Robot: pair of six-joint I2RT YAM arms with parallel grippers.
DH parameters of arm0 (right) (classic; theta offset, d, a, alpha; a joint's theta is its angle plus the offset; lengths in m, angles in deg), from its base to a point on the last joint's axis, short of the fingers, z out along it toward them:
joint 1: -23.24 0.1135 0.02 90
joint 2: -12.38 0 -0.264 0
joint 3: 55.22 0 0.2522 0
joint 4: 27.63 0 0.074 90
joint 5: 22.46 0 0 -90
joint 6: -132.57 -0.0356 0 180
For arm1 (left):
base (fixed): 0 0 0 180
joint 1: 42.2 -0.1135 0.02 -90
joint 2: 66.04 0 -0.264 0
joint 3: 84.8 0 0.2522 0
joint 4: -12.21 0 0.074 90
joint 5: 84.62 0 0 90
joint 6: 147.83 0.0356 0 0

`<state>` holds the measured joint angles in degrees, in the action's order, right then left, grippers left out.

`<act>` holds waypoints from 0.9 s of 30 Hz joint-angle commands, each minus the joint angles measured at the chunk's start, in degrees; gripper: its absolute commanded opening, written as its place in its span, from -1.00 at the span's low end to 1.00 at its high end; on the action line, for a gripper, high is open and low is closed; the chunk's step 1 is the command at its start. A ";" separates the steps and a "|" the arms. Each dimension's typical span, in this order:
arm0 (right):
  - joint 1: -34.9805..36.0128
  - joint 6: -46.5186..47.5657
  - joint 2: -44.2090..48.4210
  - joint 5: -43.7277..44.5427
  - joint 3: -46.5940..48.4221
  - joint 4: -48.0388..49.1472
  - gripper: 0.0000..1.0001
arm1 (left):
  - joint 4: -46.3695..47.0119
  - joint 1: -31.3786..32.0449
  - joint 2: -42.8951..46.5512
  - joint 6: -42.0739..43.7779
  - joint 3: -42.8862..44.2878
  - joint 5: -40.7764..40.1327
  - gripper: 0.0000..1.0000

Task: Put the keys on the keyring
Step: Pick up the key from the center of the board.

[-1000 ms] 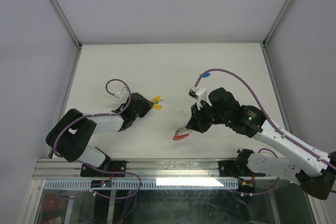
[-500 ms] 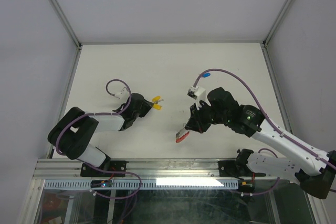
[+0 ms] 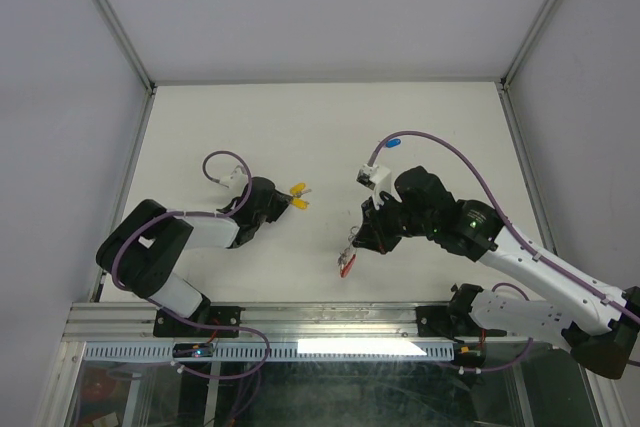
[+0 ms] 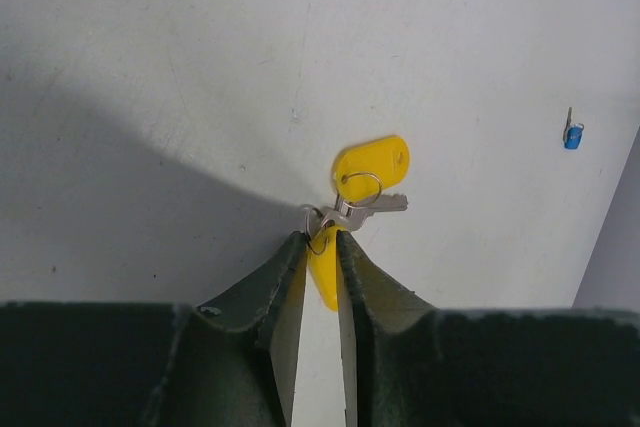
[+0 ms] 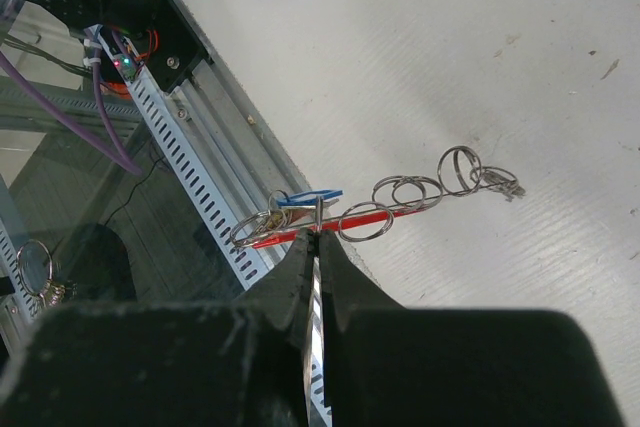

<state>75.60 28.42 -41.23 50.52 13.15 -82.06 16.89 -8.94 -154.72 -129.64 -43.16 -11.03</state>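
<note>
Two yellow-capped keys (image 3: 297, 195) lie left of centre, linked by small rings. My left gripper (image 3: 281, 203) is closing on the nearer yellow key (image 4: 323, 272). The other yellow key (image 4: 372, 167) lies just beyond the fingertips (image 4: 296, 247). My right gripper (image 3: 361, 240) is shut on the keyring (image 5: 400, 202) and holds it above the table. Its red strip (image 3: 346, 265) hangs below, with metal rings strung along the strip (image 5: 300, 235) in the right wrist view. A blue-capped key (image 3: 395, 144) lies alone at the back, also in the left wrist view (image 4: 572, 134).
The table's front edge with the metal rail (image 3: 330, 317) and cable tray (image 5: 170, 117) lies just below the right gripper. Grey walls enclose the white table (image 3: 320, 127) at the back and sides. A purple cable (image 3: 440, 147) loops over the right arm.
My right gripper still holds up the keyring, and the red strip has swung from lying slanted to hanging nearly straight down. The left gripper has stayed on the yellow key.
</note>
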 commanded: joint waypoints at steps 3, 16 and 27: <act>-0.20 -1.39 0.42 -1.20 1.32 2.26 -1.00 | -2.09 -0.75 -1.74 0.65 0.20 -0.50 -0.69; -0.15 -0.89 0.39 0.36 1.12 2.22 -1.00 | -1.40 -0.91 -1.45 4.78 0.51 0.05 -1.00; -0.20 4.08 1.99 4.17 2.69 2.26 -1.00 | -6.65 -0.45 8.66 30.13 7.88 8.19 -1.00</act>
<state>75.60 29.18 -41.25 52.86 13.15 -82.15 11.18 -9.29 -153.28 -113.27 -39.20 -8.71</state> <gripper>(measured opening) 0.009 0.003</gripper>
